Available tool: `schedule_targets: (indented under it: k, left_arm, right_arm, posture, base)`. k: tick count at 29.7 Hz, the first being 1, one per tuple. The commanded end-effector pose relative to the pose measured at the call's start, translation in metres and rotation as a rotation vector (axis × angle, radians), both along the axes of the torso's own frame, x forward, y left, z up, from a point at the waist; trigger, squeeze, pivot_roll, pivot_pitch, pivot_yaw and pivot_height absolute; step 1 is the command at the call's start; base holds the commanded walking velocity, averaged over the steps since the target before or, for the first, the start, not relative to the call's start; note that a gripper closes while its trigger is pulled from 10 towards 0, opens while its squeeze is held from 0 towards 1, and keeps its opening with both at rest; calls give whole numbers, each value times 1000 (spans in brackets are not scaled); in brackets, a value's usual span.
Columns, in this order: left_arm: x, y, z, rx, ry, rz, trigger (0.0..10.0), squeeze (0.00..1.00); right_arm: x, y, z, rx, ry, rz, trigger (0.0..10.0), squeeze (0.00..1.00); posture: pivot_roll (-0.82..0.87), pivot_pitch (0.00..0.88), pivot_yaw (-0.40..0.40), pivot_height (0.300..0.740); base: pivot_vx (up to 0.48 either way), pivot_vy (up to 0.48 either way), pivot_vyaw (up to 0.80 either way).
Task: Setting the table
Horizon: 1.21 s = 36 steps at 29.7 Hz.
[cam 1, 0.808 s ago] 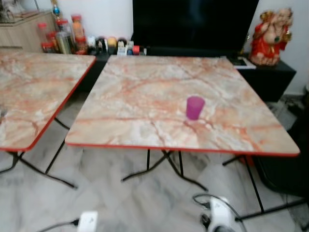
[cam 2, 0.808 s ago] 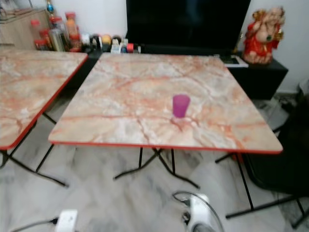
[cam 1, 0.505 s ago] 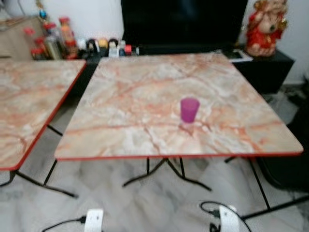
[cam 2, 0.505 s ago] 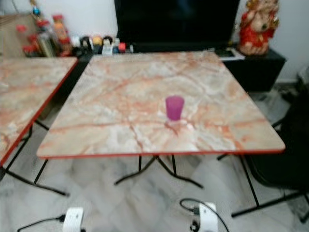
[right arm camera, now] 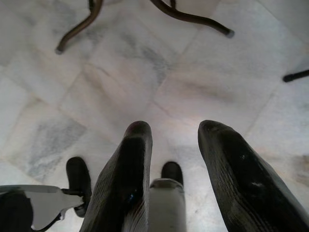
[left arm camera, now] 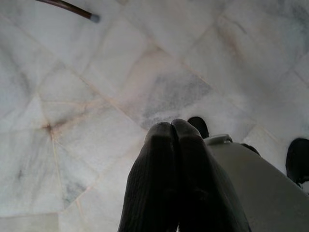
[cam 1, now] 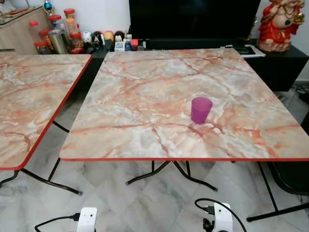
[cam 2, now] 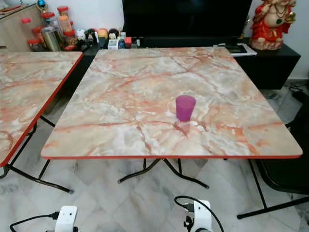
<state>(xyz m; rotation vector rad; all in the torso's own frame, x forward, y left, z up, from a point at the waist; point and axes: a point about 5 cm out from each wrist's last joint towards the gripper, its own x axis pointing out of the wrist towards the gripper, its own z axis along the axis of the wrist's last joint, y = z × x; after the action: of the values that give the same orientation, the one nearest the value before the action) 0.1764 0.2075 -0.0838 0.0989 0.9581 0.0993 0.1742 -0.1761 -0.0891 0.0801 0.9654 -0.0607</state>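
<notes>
Right end effector [right arm camera: 176, 145] parted, purple tapered cup [cam 1: 201, 109]

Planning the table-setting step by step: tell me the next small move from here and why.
Probably step closer to the near edge of the table and raise the right gripper. Both arms hang low over the floor, the left gripper shut, the right open, and the purple cup stands alone, upright, right of centre, nearer the right arm.

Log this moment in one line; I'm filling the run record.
stage: facing table | purple cup upright on it | left gripper shut, idle | right gripper open, idle
</notes>
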Motion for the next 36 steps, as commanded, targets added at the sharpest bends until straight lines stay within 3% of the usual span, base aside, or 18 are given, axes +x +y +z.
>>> schedule_targets:
  k: [1, 5, 9, 24, 36]
  left_arm:
    - [3, 4, 2, 26, 5, -19, 10000, 0]
    - [3, 7, 2, 48, 10, -24, 10000, 0]
    - [-5, 5, -2, 36, 34, -7, 10000, 0]
    - [-8, 1, -4, 37, 32, 19, 10000, 0]
    - [-11, -4, -6, 24, 35, 21, 10000, 0]
  right_arm:
    - [0, 1, 0, -6, -3, 14, 10000, 0]
    - [0, 3, 0, -13, -14, 53, 10000, 0]
    - [-1, -2, 0, -31, -1, 39, 10000, 0]
    - [10, 1, 4, -45, -4, 120, 10000, 0]
    - [9, -3, 4, -50, 4, 131, 10000, 0]
  posture:
    - [-127, 0, 30, 740]
    - [-128, 0, 30, 740]
    - [-142, 0, 17, 740]
    - [-107, 0, -21, 740]
    - [-92, 0, -41, 740]
  base:
    - [0, 0, 0]
    - [0, 0, 0]
    - [0, -362, 0]
    - [0, -373, 0]
    - [0, -413, 0]
